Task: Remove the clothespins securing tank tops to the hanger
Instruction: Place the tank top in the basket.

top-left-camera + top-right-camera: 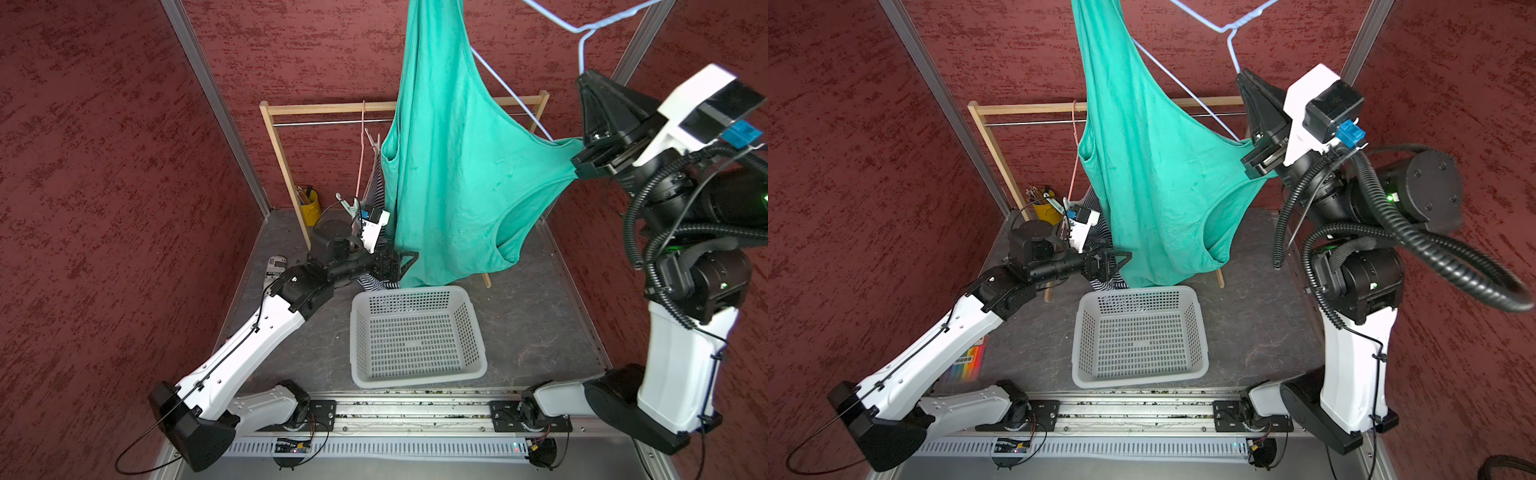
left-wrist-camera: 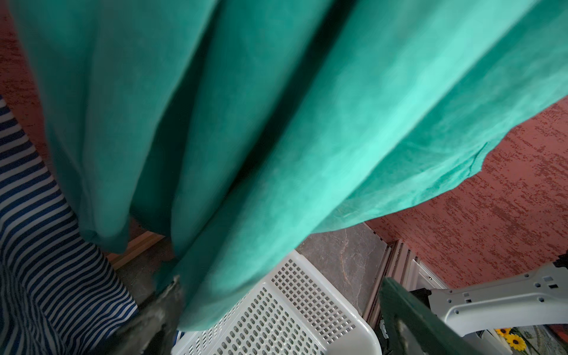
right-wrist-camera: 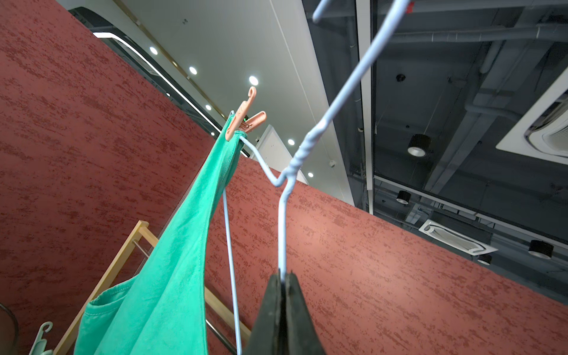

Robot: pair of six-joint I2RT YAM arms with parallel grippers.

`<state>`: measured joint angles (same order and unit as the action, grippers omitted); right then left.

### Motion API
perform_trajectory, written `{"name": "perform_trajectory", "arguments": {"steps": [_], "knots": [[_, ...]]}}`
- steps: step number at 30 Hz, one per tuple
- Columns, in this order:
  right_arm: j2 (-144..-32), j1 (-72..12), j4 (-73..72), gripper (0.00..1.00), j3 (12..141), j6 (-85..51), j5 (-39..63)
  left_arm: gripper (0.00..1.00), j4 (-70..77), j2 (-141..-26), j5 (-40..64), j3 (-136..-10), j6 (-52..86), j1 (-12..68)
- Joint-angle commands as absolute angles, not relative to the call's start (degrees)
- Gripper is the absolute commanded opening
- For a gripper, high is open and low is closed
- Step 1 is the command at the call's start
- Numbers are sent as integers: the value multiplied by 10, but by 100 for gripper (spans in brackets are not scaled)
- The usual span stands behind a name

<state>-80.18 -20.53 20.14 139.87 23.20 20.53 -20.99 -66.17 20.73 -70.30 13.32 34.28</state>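
Clamping the blue hanger (image 3: 282, 215), the right gripper (image 3: 284, 276) sits below and right of the pink clothespin (image 3: 246, 118) pinning the teal tank top (image 3: 172, 261); the left gripper (image 2: 279, 295) gapes beside its hem.

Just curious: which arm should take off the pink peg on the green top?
Probably left: the left gripper is open and free, though low; the right gripper is clamped on the hanger.
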Motion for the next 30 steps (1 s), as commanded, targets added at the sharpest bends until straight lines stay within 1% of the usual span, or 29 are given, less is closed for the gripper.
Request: {"name": "perform_trajectory", "arguments": {"steps": [1,4,8,11,13,15,16,18,19,20,21,25,30], "knots": [[-790,-207,126,0,1426,242,180,100,-179,-653,212,-695,140,340],[-789,-207,135,0,1428,243,182,100,-151,-659,226,-684,137,346],[-784,-207,139,0,1418,240,183,100,-72,-670,199,-642,105,377],[-782,-207,140,0,1412,237,188,99,-20,-693,211,-628,95,393],[-783,-207,143,0,1411,235,189,89,22,-700,233,-619,94,404],[-782,-207,147,0,1406,235,185,69,60,-692,232,-607,91,417],[-784,-207,151,0,1402,236,180,58,75,-685,219,-601,93,421],[-783,-207,159,0,1393,240,171,39,94,-670,208,-596,95,420],[-782,-207,159,0,1384,243,164,27,94,-664,207,-600,90,420],[-779,-207,156,0,1372,246,157,11,93,-659,206,-607,87,420],[-775,-207,149,0,1357,247,151,0,91,-654,202,-616,85,420],[-755,-207,116,0,1300,247,144,0,124,-646,201,-650,78,421],[-743,-207,96,0,1266,247,144,0,201,-661,216,-682,68,421]]}}
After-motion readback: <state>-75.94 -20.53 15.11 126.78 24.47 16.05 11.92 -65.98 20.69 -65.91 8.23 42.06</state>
